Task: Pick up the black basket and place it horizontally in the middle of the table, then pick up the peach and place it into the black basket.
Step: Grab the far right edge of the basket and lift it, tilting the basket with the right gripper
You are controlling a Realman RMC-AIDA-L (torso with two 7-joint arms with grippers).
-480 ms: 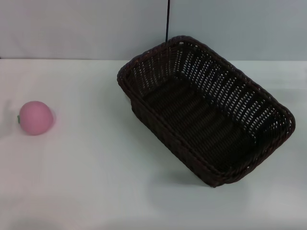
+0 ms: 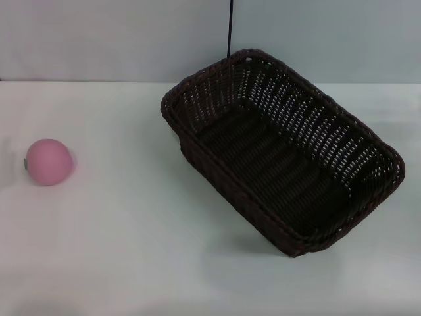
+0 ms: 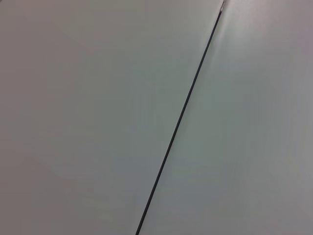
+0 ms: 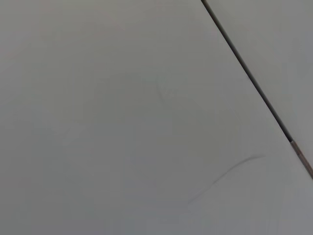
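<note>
The black basket (image 2: 283, 155) stands open side up on the white table (image 2: 131, 237), right of centre. It lies askew, its long side running from the far middle toward the near right. It is empty. The pink peach (image 2: 48, 161) sits on the table at the far left, well apart from the basket. Neither gripper shows in the head view. The two wrist views show only a plain grey wall with a thin dark seam.
A grey wall with a dark vertical seam (image 2: 229, 29) stands behind the table. White tabletop lies between the peach and the basket and along the front edge.
</note>
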